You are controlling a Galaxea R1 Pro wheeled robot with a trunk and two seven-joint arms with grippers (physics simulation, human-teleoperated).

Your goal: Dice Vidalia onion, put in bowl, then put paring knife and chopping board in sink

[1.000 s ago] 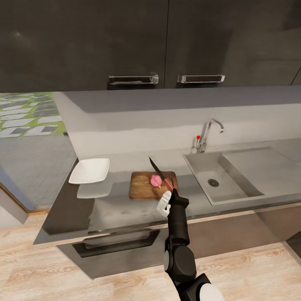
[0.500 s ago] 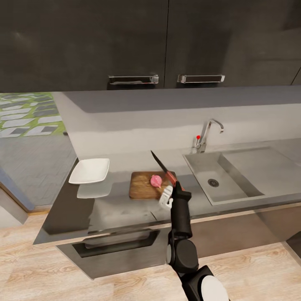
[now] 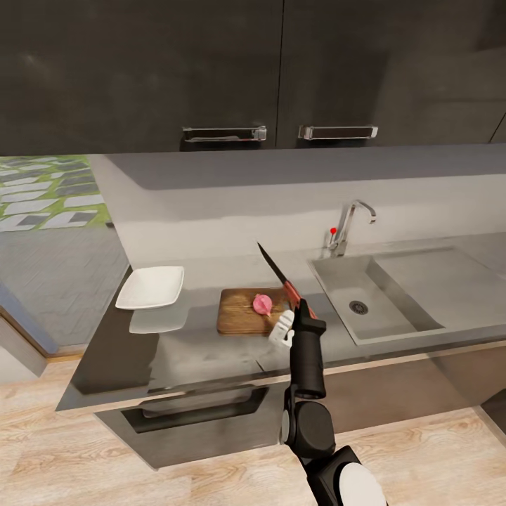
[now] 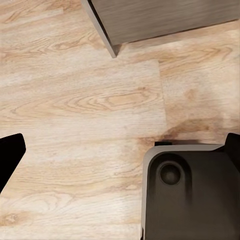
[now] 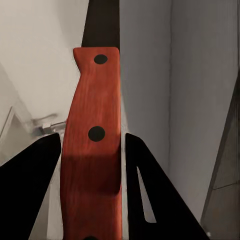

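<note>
The right hand point(image 3: 294, 311) grips the slim dark paring knife point(image 3: 275, 272) above the brown wooden chopping board point(image 3: 242, 311); the pink round onion point(image 3: 262, 303) sits there. The white square bowl point(image 3: 151, 287) lies well apart on the glossy grey worktop point(image 3: 211, 351). The left hand point(image 4: 120, 150) hangs open.

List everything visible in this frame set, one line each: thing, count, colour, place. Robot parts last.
Vidalia onion: 1, pinkish-red, whole, on the chopping board.
Chopping board: 1, brown wood, on the countertop left of the sink.
Paring knife: 1, dark blade, reddish handle, held up over the board's right end.
Bowl: 1, white, on the countertop left of the board.
Sink: 1, steel basin, right part of the countertop.
Tap: 1, chrome with red knob, behind the sink.
Countertop: 1, glossy grey.
Wall cabinets: 2 doors, dark, above.
Floor: light wood.
Right gripper: 1, jaws shut on the knife handle.
Left gripper: 1, black, open, facing the floor.
</note>
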